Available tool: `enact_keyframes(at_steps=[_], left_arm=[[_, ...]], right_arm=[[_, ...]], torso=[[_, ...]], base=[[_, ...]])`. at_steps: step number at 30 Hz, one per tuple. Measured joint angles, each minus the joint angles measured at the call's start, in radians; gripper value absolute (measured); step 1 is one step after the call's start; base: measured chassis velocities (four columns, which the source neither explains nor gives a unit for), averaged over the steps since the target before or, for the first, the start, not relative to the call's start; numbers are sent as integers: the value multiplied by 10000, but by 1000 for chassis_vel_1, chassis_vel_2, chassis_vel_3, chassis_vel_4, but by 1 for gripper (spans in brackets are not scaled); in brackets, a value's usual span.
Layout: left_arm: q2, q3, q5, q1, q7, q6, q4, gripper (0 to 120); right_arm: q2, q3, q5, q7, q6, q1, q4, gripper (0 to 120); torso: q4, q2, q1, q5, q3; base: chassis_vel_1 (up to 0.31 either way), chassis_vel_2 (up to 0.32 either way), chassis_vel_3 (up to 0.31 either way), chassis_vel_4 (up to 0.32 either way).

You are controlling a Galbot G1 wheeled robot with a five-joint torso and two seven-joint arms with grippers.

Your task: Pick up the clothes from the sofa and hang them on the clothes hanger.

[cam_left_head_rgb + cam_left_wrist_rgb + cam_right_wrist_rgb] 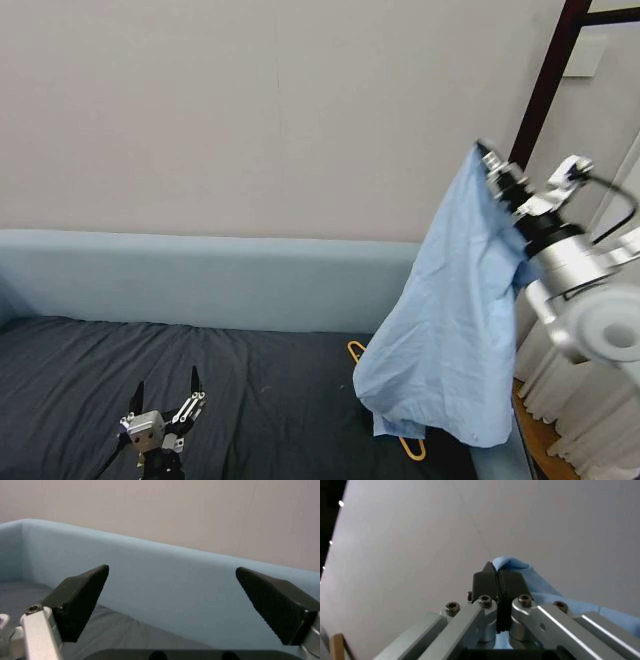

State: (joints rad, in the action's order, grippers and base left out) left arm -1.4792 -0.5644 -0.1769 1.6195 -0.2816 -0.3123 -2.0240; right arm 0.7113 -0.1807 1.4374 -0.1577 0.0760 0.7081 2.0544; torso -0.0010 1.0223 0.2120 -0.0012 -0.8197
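Note:
A light blue garment (448,320) hangs in the air at the right, above the sofa's right end. My right gripper (487,159) is shut on its top edge and holds it up; in the right wrist view the black fingers (496,583) pinch a fold of the blue garment (517,563). An orange hanger (358,352) lies on the dark sofa seat (260,400), partly hidden behind the cloth. My left gripper (167,392) stands open low at the left over the seat, holding nothing; its black pads (80,600) frame the sofa back in the left wrist view.
The pale blue sofa back (200,280) runs along a plain wall. A dark wooden rack post (545,80) rises at the upper right, behind my right arm. White fringed fabric (565,400) and a strip of wood floor lie past the sofa's right end.

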Motion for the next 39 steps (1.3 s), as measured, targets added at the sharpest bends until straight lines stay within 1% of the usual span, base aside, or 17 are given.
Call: enact_keyframes(at_steps=[4, 5, 10, 11, 13, 16, 17, 21, 23, 26, 27, 30, 32, 34, 36, 38, 39], left_arm=[[232, -291, -157, 101, -65, 92, -92, 100], [232, -291, -157, 101, -65, 92, -92, 100], [530, -906, -395, 246, -107, 118, -122, 100], [530, -906, -395, 246, -107, 118, -122, 100], [566, -1007, -413, 295, -110, 117, -117, 100], [567, -1063, -413, 319, -114, 105, -102, 100], [558, -1088, -412, 332, -114, 87, -94, 100], [547, -1195, -407, 360, -119, 45, -57, 100], [546, -1205, -403, 361, -120, 33, -31, 100], [471, -1179, -350, 346, -123, -5, 37, 100], [471, -1179, -350, 346, -123, -5, 37, 100], [382, -1087, -217, 344, -123, -44, 59, 100], [370, -1076, -192, 347, -122, -57, 58, 100], [349, -1064, -135, 390, -125, -89, 38, 100], [344, -1068, -113, 409, -124, -122, 30, 100], [318, -1069, -80, 429, -125, -168, 28, 100], [277, -1033, -16, 434, -124, -203, 28, 100]], right_arm=[[1704, 1840, -2517, 484, -8, 1055, -1607, 0], [1704, 1840, -2517, 484, -8, 1055, -1607, 0], [3639, 3661, -4806, 1110, 408, 1155, -4735, 0], [3639, 3661, -4806, 1110, 408, 1155, -4735, 0], [4369, 4120, -5309, 1137, 595, 894, -5740, 0], [4893, 4385, -5588, 1120, 754, 639, -6419, 0], [5292, 4547, -5758, 1072, 867, 415, -6884, 0], [6325, 4946, -6264, 317, 947, -88, -7568, 0], [6497, 5048, -6353, 81, 883, -150, -7571, 2], [6795, 5426, -6524, -916, 298, -147, -7274, 15], [6795, 5426, -6524, -916, 298, -147, -7274, 15], [6769, 5660, -6718, -1476, -342, 120, -6773, 28], [6723, 5679, -6724, -1606, -496, 203, -6594, 31], [6245, 5780, -6722, -1974, -1301, 624, -5614, 44], [5941, 5817, -6747, -1898, -1520, 847, -5157, 49], [5365, 5792, -6833, -1415, -1609, 1319, -4292, 57], [4963, 5675, -7198, -651, -1398, 1637, -3884, 63]], torso=[[-5, -1, -1, 4, 0], [-5, -1, -1, 4, 0], [-3, -1, 0, 2, 0], [-3, -1, 0, 2, 0], [-3, -1, -1, -2, 0], [-3, -1, -1, -2, 1], [-3, -1, 0, -1, 0], [-1, -1, 0, -3, 0], [-2, -1, 0, -3, 1], [-1, -1, 0, -1, 1], [-1, -1, 0, -1, 1], [-3, -1, 0, 2, 1], [-3, -2, 0, 0, 1], [-4, 0, 0, 3, 2], [-5, -1, 0, 2, 1], [-7, 0, -1, 3, 2], [-6, 1, -1, 5, 2]], base=[[0, 0, 0, 0], [0, 0, 0, 0], [0, 0, 0, 0], [0, 0, 0, 0], [0, 0, 0, 0], [0, 0, 0, 0], [0, 0, 0, 0], [0, 0, 0, 0], [0, 0, 0, 0], [0, 0, 0, 0], [0, 0, 0, 0], [0, 0, 0, 0], [0, 0, 0, 0], [0, 0, 0, 0], [0, 0, 0, 0], [0, 0, 0, 0], [0, 0, 0, 0]])
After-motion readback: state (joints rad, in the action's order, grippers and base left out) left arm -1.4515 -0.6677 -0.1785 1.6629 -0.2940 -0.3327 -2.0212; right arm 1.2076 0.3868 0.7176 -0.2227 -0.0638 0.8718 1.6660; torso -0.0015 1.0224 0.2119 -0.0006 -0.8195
